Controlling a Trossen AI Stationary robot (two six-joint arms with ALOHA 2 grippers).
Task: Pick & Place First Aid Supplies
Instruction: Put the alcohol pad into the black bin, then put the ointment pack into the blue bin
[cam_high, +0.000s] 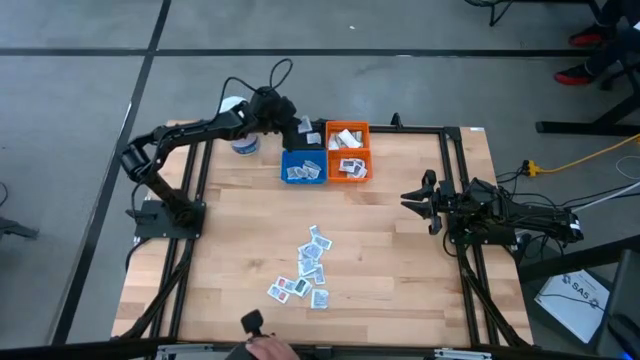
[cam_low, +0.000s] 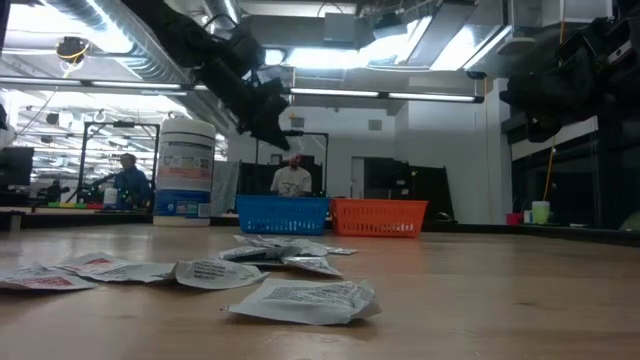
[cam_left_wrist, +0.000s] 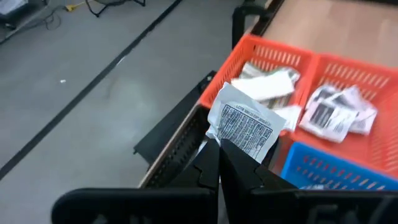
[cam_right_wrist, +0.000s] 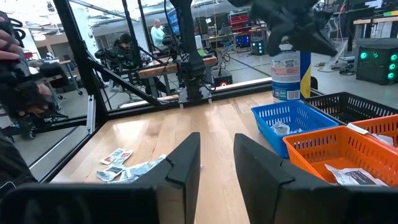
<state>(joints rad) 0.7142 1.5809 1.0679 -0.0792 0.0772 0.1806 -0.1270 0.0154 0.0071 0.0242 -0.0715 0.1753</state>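
Two arms at a wooden table (cam_high: 400, 240). Left gripper (cam_high: 300, 127) raised over the far edge by the bins, fingers pressed together, pinching one white sachet (cam_left_wrist: 244, 123) with black print by its lower corner. Held sachet hanging above the gap between the black bin (cam_high: 308, 137) and the orange bin (cam_high: 348, 152), just at the table's back rail. Orange bin with two compartments, each with a few sachets inside; blue bin (cam_high: 303, 167) beside it, also with some packets. White tub (cam_high: 243, 145) standing near the left arm, close to the blue bin. Most remaining loose sachets (cam_high: 308, 268) scattered in a cluster on the near middle of the table, well apart from the bins, some with red or blue print. Right gripper (cam_high: 417, 200) parked at the table's right side, fingers spread apart, nothing between them. Person's hand (cam_high: 268, 348) at the near edge.
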